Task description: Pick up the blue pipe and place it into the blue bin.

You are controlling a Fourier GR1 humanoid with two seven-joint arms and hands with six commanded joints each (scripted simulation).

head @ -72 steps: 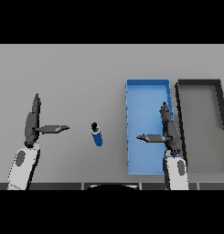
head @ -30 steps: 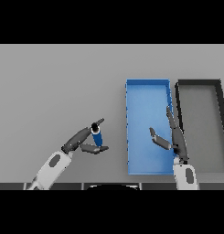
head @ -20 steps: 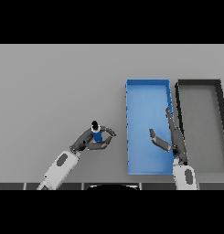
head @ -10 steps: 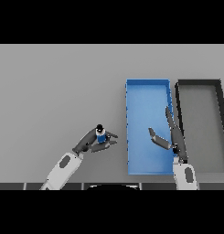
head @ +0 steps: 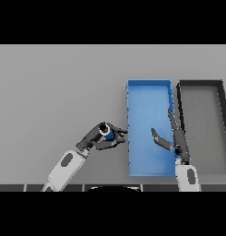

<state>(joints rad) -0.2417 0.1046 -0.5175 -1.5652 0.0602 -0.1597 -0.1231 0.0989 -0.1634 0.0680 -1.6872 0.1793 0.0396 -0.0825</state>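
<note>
Blue short pipe (head: 108,134) pinched in curled left hand (head: 97,137), just left of blue rectangular bin (head: 148,89); right hand (head: 172,138) spread above bin

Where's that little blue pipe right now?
In the head view the blue pipe is held in the left hand, just left of the blue bin near its lower left part, not yet inside it.

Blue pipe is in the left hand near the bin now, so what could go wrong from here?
The left hand holds the blue pipe close beside the blue bin; it might clip the near wall on the way in. The right hand sits open over the bin and could block the drop.
</note>
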